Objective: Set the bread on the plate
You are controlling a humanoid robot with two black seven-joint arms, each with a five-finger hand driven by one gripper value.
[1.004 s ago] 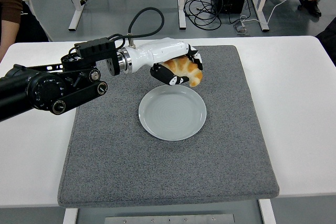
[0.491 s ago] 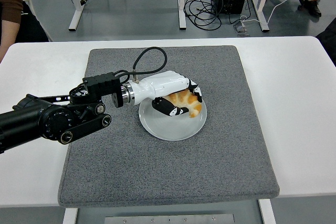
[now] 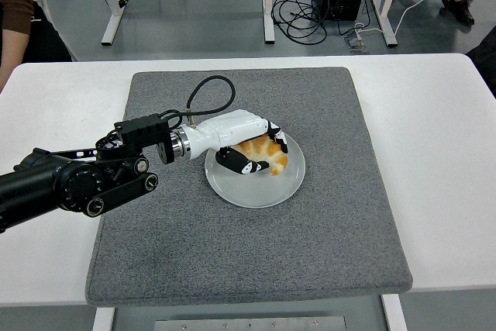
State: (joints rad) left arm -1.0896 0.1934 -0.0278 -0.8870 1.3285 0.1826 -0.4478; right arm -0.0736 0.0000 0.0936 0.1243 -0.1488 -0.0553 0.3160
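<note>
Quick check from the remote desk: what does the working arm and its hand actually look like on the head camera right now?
The left arm is matte black with round joint housings and a boxy black wrist block. A silver ring joins it to the left hand, which has a glossy white shell with black fingers bearing white patches. A black cable loops up from the wrist. No right arm shows.

Left robot hand [image 3: 249, 147] over plate [image 3: 288, 184], bread [image 3: 266, 152] in grasp.
Fingers curled round bread, which sits low over plate's middle; plate on grey mat [image 3: 248, 238], white desk [image 3: 442, 153] beneath.
</note>
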